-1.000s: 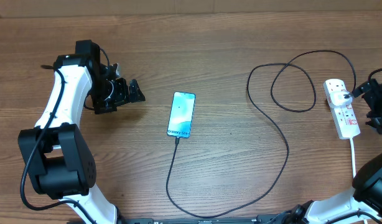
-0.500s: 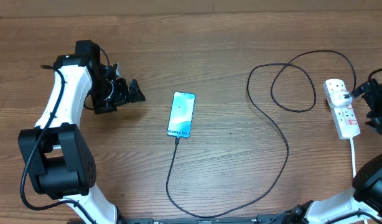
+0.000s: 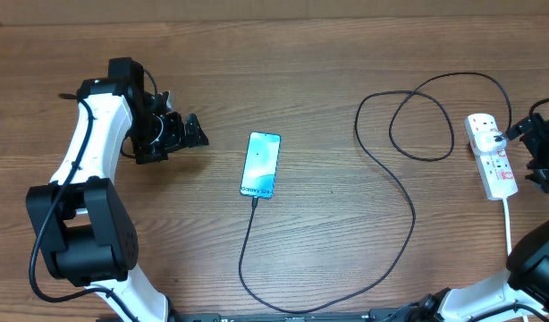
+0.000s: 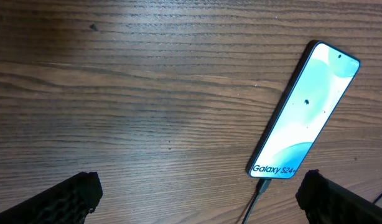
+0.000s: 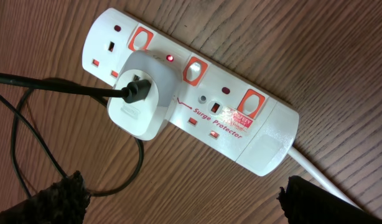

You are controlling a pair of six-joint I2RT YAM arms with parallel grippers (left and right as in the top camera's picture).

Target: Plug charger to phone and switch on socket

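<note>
The phone (image 3: 260, 165) lies screen up mid-table, also in the left wrist view (image 4: 306, 112). The charger (image 3: 409, 201), a thin black cable, loops across the table, and its connector tip (image 4: 260, 186) meets the phone's lower short edge. The cable's other end enters a white adapter (image 5: 141, 102) plugged into the socket (image 5: 241, 127), where a small red light (image 5: 170, 58) glows. My left gripper (image 3: 187, 134) hangs open left of the phone, nothing between its fingers (image 4: 73, 196). My right gripper (image 3: 527, 156) stands open just right of the socket (image 3: 491, 156), holding nothing.
A white cord (image 3: 509, 228) runs from the socket toward the table's front edge. The cable makes a wide loop (image 3: 422, 116) left of the socket and a long bend (image 3: 257, 291) near the front. Both arm bases stand at the front corners.
</note>
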